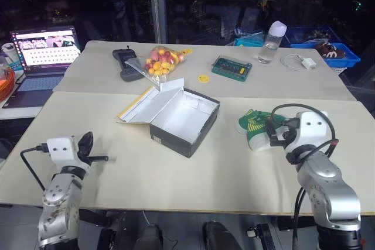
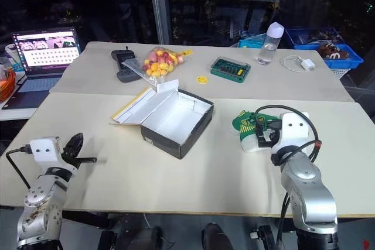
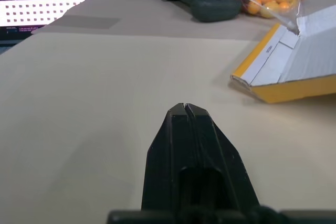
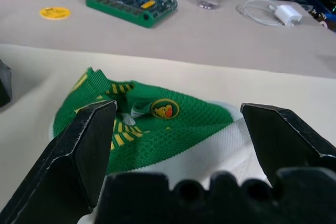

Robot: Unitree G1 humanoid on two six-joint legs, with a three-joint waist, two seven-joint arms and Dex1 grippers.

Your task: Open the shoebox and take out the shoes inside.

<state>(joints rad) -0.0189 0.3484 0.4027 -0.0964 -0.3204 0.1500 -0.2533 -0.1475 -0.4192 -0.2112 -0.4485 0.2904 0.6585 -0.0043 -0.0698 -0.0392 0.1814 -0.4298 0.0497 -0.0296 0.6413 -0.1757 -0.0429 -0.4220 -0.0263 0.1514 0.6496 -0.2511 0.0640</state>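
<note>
The shoebox (image 1: 183, 119) stands open in the middle of the table, black-sided, its white inside showing nothing in it. Its yellow-edged lid (image 1: 139, 106) lies folded back flat to the left. The green shoes (image 1: 255, 125) with white soles rest on the table to the right of the box. My right gripper (image 4: 178, 111) is open, level just before the shoes, with one finger (image 4: 86, 140) on each side of the nearest shoe (image 4: 152, 124) and apart from it. My left gripper (image 3: 185, 107) is shut and empty, low over bare table left of the lid.
Behind the box lie a clear bag of coloured fruit (image 1: 161, 61), a black controller (image 1: 125, 62), a yellow sticker (image 1: 203, 78), a green case (image 1: 232, 68), a bottle (image 1: 272, 42) and a white charger cable (image 1: 299, 61). A laptop (image 1: 44, 51) stands far left, blue bins (image 1: 325, 45) far right.
</note>
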